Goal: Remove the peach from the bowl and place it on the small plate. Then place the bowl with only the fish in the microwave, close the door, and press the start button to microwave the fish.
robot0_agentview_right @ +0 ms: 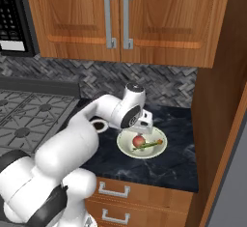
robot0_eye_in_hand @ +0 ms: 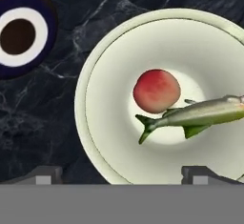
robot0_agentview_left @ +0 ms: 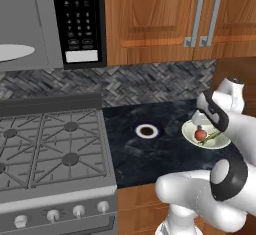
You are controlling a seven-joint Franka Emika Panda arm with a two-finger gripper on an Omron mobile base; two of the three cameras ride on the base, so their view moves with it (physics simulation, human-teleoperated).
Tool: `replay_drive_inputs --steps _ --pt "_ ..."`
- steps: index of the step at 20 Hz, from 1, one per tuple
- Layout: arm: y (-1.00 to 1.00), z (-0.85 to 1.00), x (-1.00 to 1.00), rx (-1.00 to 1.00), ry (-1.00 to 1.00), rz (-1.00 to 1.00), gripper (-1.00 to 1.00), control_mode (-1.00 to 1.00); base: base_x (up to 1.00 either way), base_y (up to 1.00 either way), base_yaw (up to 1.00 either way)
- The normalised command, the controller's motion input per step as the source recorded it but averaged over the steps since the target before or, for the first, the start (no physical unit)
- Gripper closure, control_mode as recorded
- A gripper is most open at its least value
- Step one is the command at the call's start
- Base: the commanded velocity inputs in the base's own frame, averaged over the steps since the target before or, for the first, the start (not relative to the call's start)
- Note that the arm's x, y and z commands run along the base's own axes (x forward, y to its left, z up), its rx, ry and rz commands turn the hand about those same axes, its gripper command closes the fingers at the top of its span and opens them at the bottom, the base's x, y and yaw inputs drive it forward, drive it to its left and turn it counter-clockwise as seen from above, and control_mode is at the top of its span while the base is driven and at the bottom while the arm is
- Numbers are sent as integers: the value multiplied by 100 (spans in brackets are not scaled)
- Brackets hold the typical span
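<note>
Above the bowl (robot0_eye_in_hand: 109,66) holding the peach (robot0_eye_in_hand: 156,91) and fish (robot0_eye_in_hand: 200,116), the gripper (robot0_eye_in_hand: 121,175) hangs with fingers wide apart.

Lighting was even and diffuse in all three views, with no evident source. Shadows were faint; the peach (robot0_eye_in_hand: 156,91) cast almost none on the bowl (robot0_eye_in_hand: 109,85). The counter (robot0_eye_in_hand: 62,123) showed no glare. Rendering was soft and slightly pixelated, without edge distortion.
</note>
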Motion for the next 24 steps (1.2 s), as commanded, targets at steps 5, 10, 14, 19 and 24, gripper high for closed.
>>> replay_drive_inputs --steps 5,10,14,19,24 --pt "-5 -61 36 0 6 9 -100 -100 0 0 0" --pt "-19 -37 22 0 5 8 -100 -100 0 0 0" --pt "-19 0 7 0 6 4 -100 -100 0 0 0" --pt "-5 -2 18 0 10 2 -100 -100 0 0 0" --pt "0 -22 30 0 9 3 -100 -100 0 0 0"
